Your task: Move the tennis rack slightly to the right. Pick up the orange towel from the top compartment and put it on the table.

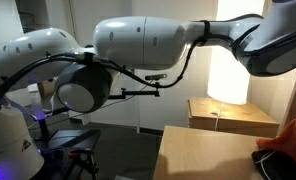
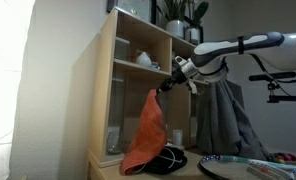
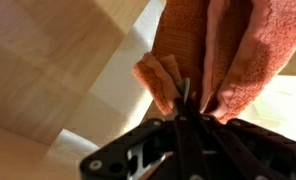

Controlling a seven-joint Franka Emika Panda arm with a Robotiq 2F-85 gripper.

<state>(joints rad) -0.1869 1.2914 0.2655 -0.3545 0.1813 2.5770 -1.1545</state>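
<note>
Towel in the air! In an exterior view the orange towel [image 2: 146,130] hangs in one long drape from the gripper [image 2: 172,84]. Its top corner is pinched and its bottom end is down at the table [image 2: 103,166], just beside a dark object [image 2: 171,158]. It hangs in front of the wooden shelf [image 2: 128,60], below the top compartment. This is soft, light, floppy cloth: it has no stiffness, sags under its own weight, and there is nothing to break. A bunched corner looks a fair place to hold it, though a thin pinch of fabric could slip. The arm [image 2: 238,46] comes in from the right, stretched nearly level, with the wrist turned toward the shelf.

Over to the exterior view close by the robot: the arm [image 1: 138,45] fills the frame, reaching away to the right. No gripper is in sight here. An orange patch at the right edge is probably the towel [image 1: 288,138], above the table [image 1: 203,155].

Wrist view now: the gripper [image 3: 185,100] is clenched tight on a gathered fold of the towel [image 3: 223,50]. The cloth spills away from the jaws, with pale wooden boards [image 3: 48,70] to the left.
</note>
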